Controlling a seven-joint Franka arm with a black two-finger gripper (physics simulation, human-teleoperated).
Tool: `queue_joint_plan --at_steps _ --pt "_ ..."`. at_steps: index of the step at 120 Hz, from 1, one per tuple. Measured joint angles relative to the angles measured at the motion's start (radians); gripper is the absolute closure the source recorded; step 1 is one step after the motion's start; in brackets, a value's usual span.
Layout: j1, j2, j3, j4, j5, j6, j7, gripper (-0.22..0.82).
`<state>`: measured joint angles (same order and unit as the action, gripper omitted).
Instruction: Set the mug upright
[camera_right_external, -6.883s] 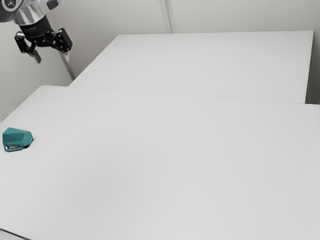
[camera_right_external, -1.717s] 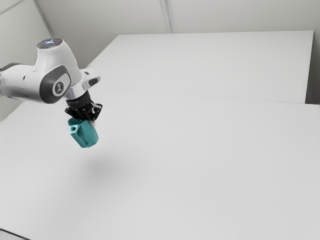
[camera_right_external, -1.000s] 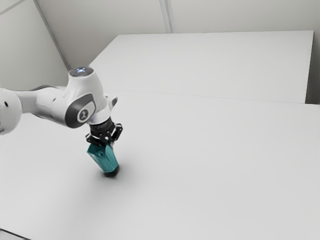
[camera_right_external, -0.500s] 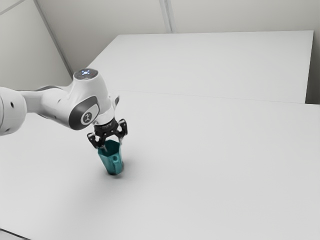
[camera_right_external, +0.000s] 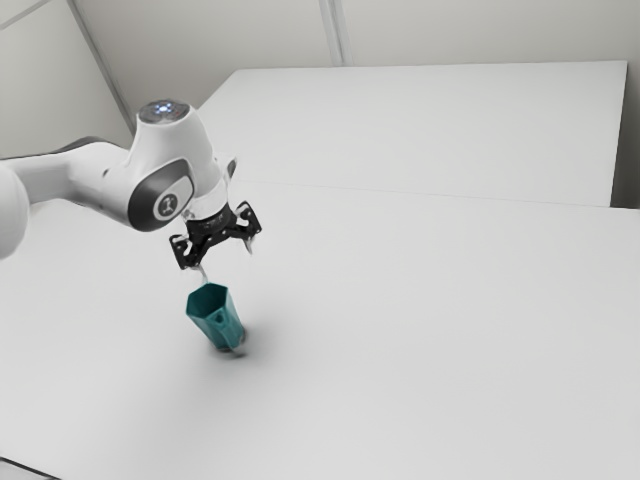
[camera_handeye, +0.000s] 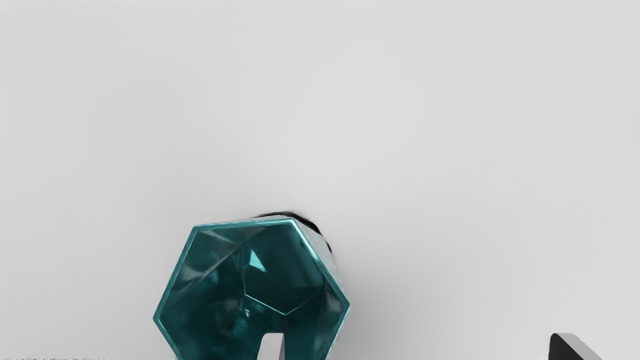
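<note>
On my feed the glossy teal mug (camera_right_external: 226, 330), six-sided at the rim, has its mouth up but leans toward the exterior view's left, base down at the counter (camera_right_external: 420, 330), in that left part.

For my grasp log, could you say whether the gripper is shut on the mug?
No, the gripper is open, its fingers wide apart with only one near the mug.

The 2 fingers (camera_handeye: 272, 349) stand wide apart, 1 tip in front of the open mouth of the teal mug (camera_handeye: 200, 285), the other over the pale table (camera_handeye: 430, 125), clear of the mug. The rim has 6 sides, the inside is dark and glossy, and a black edge (camera_handeye: 306, 220) curves out beyond it
</note>
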<state>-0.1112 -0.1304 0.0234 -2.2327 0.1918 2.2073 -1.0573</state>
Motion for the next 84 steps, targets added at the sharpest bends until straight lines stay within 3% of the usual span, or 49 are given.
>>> queue_joint_plan --at_steps 58,84 --pt "-0.005 0.092 0.004 0.429 0.001 -0.335 0.355 0.00" --pt "-0.010 0.092 0.000 0.533 -0.003 -0.450 0.497 0.00"
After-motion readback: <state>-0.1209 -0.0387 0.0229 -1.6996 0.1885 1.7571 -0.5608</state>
